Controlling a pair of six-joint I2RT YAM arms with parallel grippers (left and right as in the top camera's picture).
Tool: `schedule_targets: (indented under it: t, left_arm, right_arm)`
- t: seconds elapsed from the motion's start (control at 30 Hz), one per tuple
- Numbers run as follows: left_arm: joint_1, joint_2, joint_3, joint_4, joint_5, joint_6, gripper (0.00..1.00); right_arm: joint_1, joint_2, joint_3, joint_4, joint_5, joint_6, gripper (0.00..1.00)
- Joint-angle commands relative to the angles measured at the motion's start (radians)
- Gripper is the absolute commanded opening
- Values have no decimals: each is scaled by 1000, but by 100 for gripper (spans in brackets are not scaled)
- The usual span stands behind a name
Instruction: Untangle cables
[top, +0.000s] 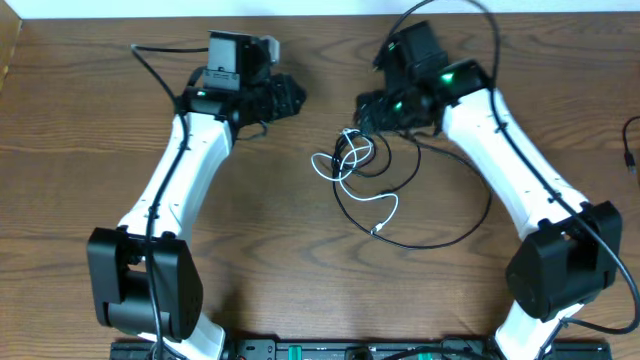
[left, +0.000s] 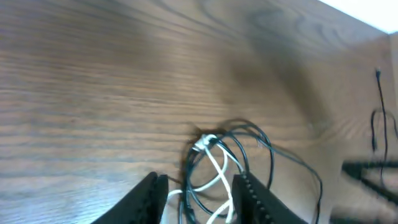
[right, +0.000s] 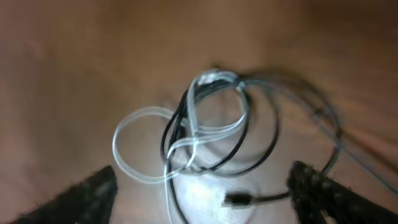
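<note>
The black cable (top: 420, 245) and the white cable (top: 392, 206) lie tangled in a knot (top: 352, 150) at the table's middle back. The black one sweeps out in a wide loop to the right. My left gripper (top: 293, 99) is open, left of the knot. In the left wrist view its fingers (left: 199, 202) straddle the white cable (left: 214, 167) and black cable (left: 252, 132) without closing on them. My right gripper (top: 366, 113) is open, just above the knot. In the right wrist view its fingers (right: 205, 199) are spread wide round the white loops (right: 134, 118), the black loops (right: 264, 155) and a small black plug (right: 236, 199).
The wooden table (top: 80, 130) ends at a white wall along the back edge. Another thin black wire (top: 628, 140) lies at the far right edge. Both arm bases stand at the front, left and right.
</note>
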Motion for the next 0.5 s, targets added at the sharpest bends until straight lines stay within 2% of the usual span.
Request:
schedule_targets:
  t: [0.0,0.2,0.33,0.47]
  left_arm:
    - [-43,39,-3,-6,16,-18,42]
    - [-23,40,-3,-10,7,-100,48]
    - [31,40,-3,-10,5,-242,49]
    - [66,40,-3,-10,5,-254,49]
  right_arm:
    - [-11,18,5,33,-5,28,79]
    - [-2,156,5,61,-171,-43,68]
    - [10,240,6,79,-222,-59,59]
    - [33,305,5,114,-275,-87,52]
